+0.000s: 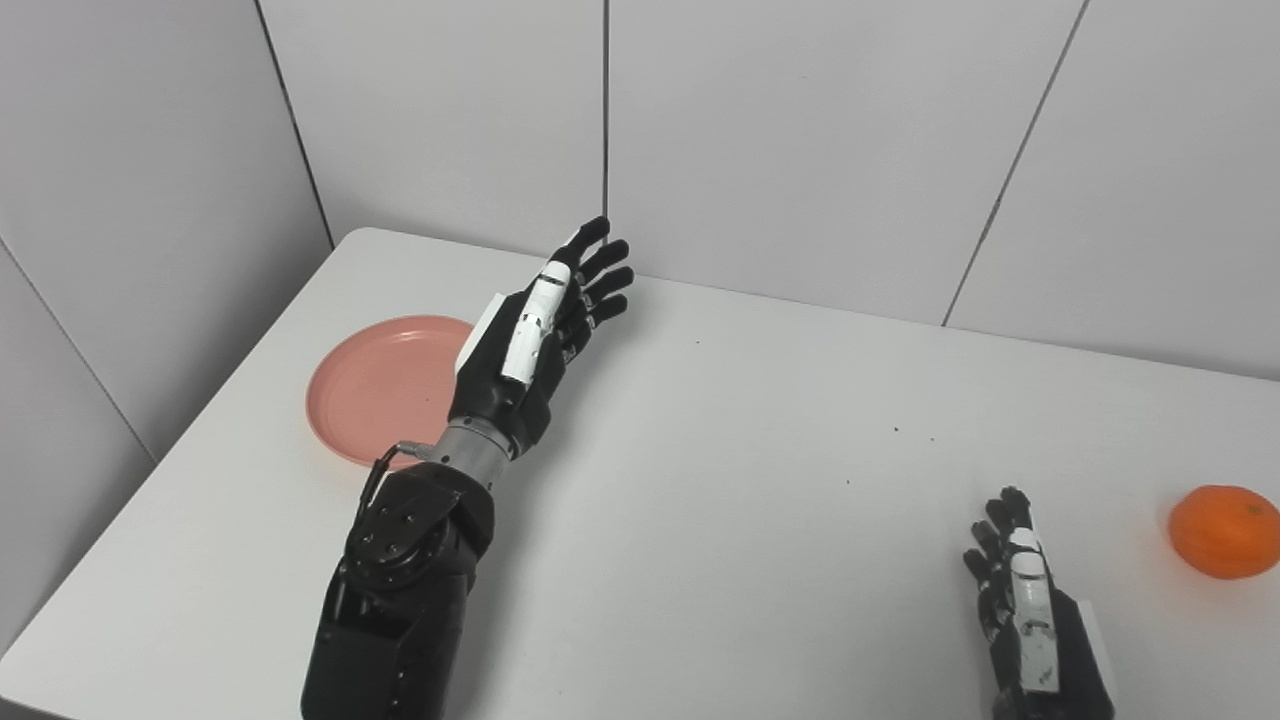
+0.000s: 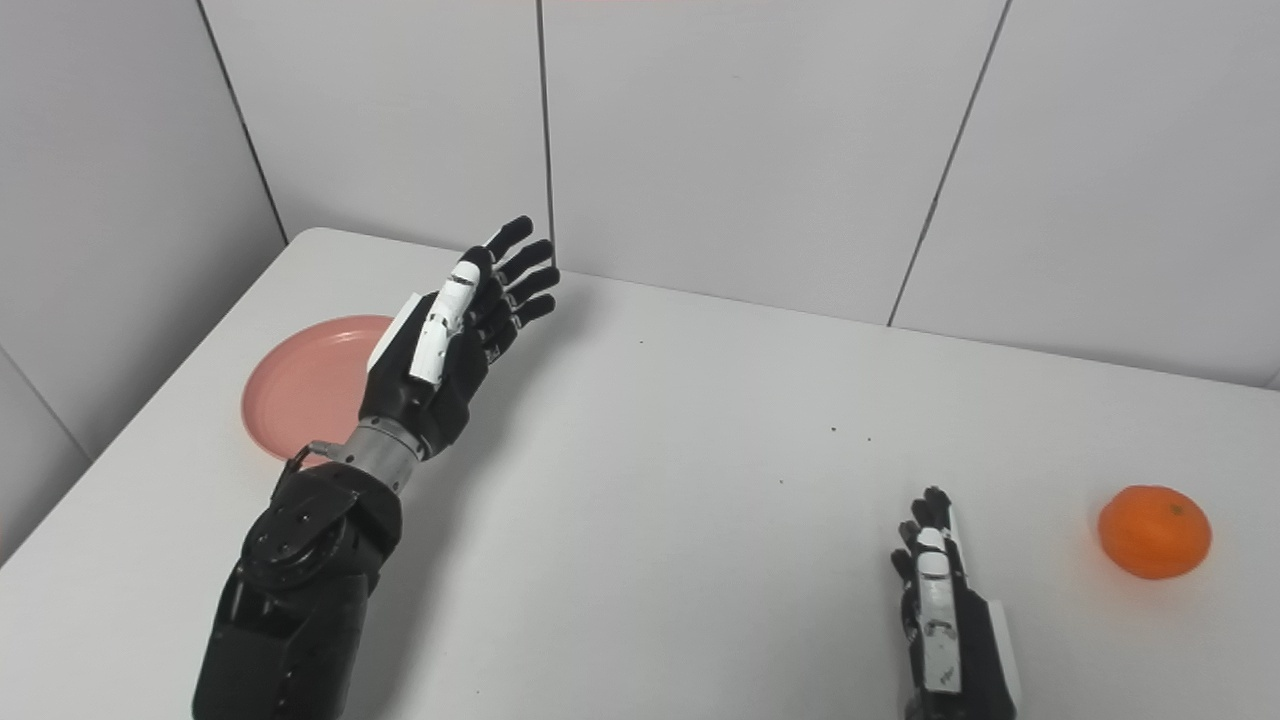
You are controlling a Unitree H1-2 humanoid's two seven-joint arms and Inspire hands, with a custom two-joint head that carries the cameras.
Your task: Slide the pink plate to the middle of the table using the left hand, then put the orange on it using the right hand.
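The pink plate [image 1: 375, 385] lies flat on the white table [image 1: 740, 450] at its left side, its right edge hidden behind my left hand [image 1: 540, 330]. That hand is raised above the plate's right rim, open, fingers stretched toward the back wall, holding nothing. The orange [image 1: 1224, 531] rests on the table at the far right. My right hand [image 1: 1025, 600] stands open near the front edge, fingers pointing up, a short way left of the orange and apart from it.
Grey wall panels [image 1: 800, 140] close off the back of the table and the left side. A few tiny dark specks [image 1: 897, 430] dot the tabletop right of centre.
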